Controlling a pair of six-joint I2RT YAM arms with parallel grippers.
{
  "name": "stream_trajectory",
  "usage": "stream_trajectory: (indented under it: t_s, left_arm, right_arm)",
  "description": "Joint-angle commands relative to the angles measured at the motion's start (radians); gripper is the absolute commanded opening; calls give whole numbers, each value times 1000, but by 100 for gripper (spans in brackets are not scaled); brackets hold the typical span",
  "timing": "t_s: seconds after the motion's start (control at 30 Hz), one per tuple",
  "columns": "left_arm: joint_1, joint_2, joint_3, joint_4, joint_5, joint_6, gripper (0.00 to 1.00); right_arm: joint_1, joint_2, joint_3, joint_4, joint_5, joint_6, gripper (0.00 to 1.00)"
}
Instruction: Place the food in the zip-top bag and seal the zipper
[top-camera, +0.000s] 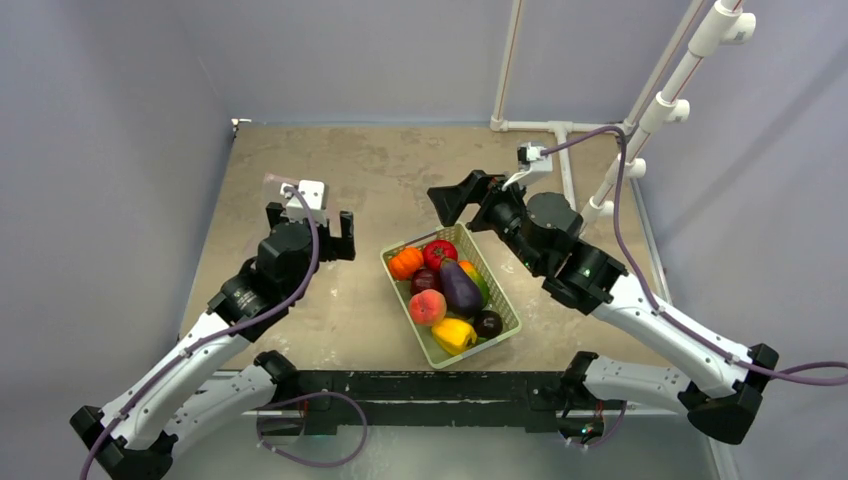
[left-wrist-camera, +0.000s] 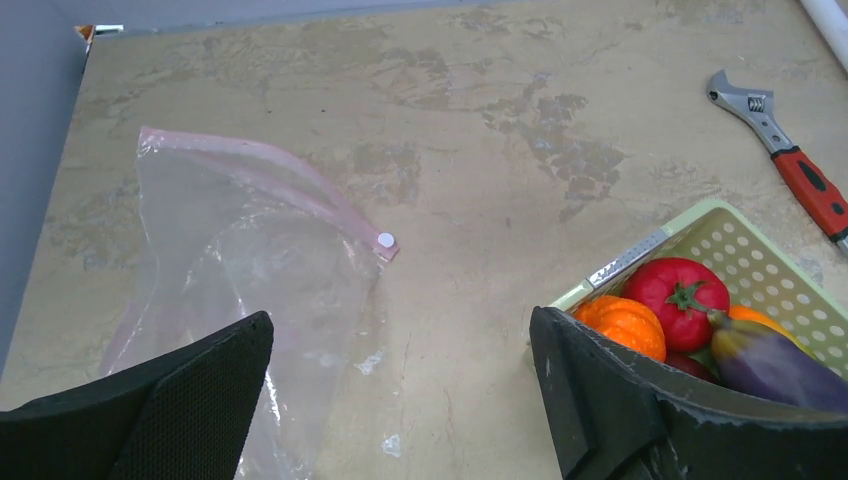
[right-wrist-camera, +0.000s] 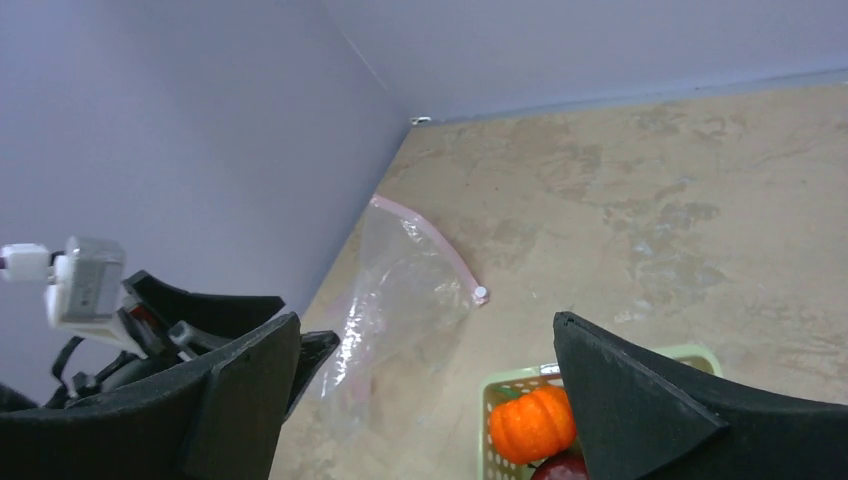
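Observation:
The food lies in a light green slotted basket (top-camera: 404, 303): an orange piece (top-camera: 406, 262), a red tomato (top-camera: 439, 253), a purple eggplant (top-camera: 460, 287), a peach (top-camera: 427, 306), a yellow pepper (top-camera: 454, 334) and a dark plum (top-camera: 488, 323). The clear zip-top bag (left-wrist-camera: 240, 270) lies flat and empty on the table, left of the basket. Its pink zipper (left-wrist-camera: 270, 165) ends in a white slider (left-wrist-camera: 386, 240). The bag also shows in the right wrist view (right-wrist-camera: 400, 300). My left gripper (top-camera: 312, 225) is open and empty above the table between bag and basket. My right gripper (top-camera: 462, 200) is open and empty above the basket's far end.
An adjustable wrench (left-wrist-camera: 790, 160) with a red handle lies on the table beyond the basket. A white pipe frame (top-camera: 560, 130) stands at the back right. Grey walls enclose the table on the left and at the back.

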Motion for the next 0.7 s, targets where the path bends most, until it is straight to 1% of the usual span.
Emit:
stream_trajectory:
  t_s: [0.0,0.13,0.23,0.37,0.43,0.53,0.67]
  left_arm:
    - [2,-26,-6,-9,2,1,99]
    - [2,-20,-12,-9,-4,5,99]
    - [1,-21,-13,-11,-20,7,99]
    - [1,-37,-17,-13,-32,7,99]
    - [2,-42,-17,-15,-44,6,99]
    - [2,-46,-18,-18,-52,5,99]
    - [2,-40,-16,-17,-49,6,99]
  right_arm:
    - [-2,-26,19,36,-83,-31,99]
    - [-2,-45,12,59,-140,-86,99]
    - [-2,-30,21,35,-177,-102,99]
    - [3,18,33,0,-250,-112,94]
    - [21,37,33,-6,-263,-108,92]
    - [51,64,35,-13,-268,-91,90]
    - [115,112,51,-45,-257,-59,86]
